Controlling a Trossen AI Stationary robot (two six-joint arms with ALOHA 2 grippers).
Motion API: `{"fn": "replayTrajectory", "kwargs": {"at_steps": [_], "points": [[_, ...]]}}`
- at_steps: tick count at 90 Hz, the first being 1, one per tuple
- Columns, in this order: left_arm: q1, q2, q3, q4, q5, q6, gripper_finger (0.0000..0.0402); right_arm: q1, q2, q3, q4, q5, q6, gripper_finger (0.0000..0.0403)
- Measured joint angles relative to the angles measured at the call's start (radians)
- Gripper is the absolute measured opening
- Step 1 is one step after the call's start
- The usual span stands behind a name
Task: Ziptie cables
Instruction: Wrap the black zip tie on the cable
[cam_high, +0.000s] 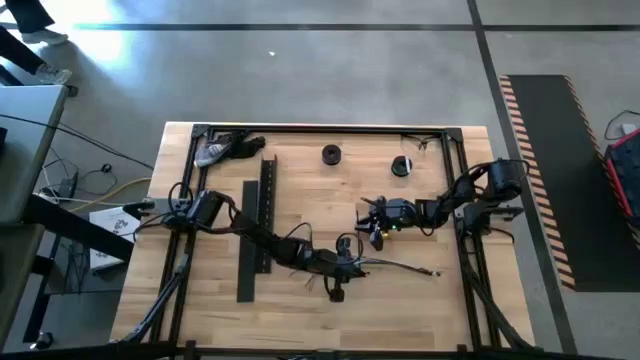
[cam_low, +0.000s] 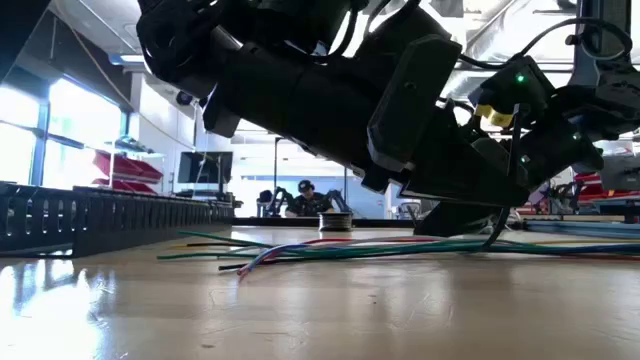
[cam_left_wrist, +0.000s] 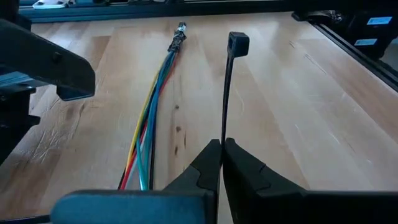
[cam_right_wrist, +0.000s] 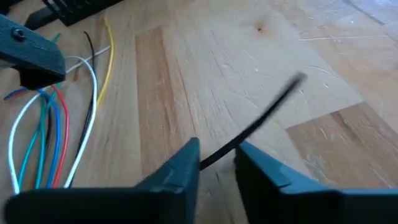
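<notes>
The cables lie along the table's near middle as a bundle of thin coloured wires. Their loose ends fan out toward the left. My left gripper sits low beside them, shut on a black zip tie. The tie's head points up. My right gripper hovers just beyond on the far side. A second black strap sticks out from between its fingers. My left gripper pinches the zip tie's strap between its two fingertips, well back from the head. The strap stands upright across the fingertips, next to the cables. My right gripper has the black strap's end between its fingertips. A narrow gap shows beside the strap. The free length slants away ahead of the fingers.
A long black slotted channel lies left of centre. Two small round black things stand near the far edge, and a heap of parts fills the far left corner. A black frame rail borders the table. A person sits far behind.
</notes>
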Motion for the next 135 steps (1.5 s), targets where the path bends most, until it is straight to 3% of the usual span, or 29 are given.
{"fn": "replayTrajectory", "kwargs": {"at_steps": [7,15,45,80,105,120,135], "points": [[0.0,0.0,0.0,0.0,0.0,-0.001,0.0,0.005,0.0,0.0,0.0,0.0,-0.001,0.0011],[0.0,-0.003,0.0,0.001,0.007,-0.059,0.0,0.031,0.0,0.0,0.001,0.044,-0.021,0.0005],[0.003,-0.038,0.001,-0.065,0.021,-0.149,0.0,0.237,-0.011,0.0,0.005,0.461,-0.327,0.0],[0.012,-0.064,0.001,-0.167,0.086,-0.255,0.0,0.46,-0.013,0.001,0.01,0.783,-0.623,0.0],[0.031,-0.069,0.0,-0.12,0.132,-0.286,0.0,0.535,-0.014,0.045,-0.017,0.841,-0.814,0.0],[0.028,-0.077,-0.001,-0.128,0.12,-0.295,0.0,0.591,-0.014,0.029,-0.015,0.943,-0.795,0.0],[0.012,-0.122,-0.065,-0.118,0.045,-0.317,0.0,0.63,-0.014,0.025,-0.009,0.948,-0.793,0.0]]}}
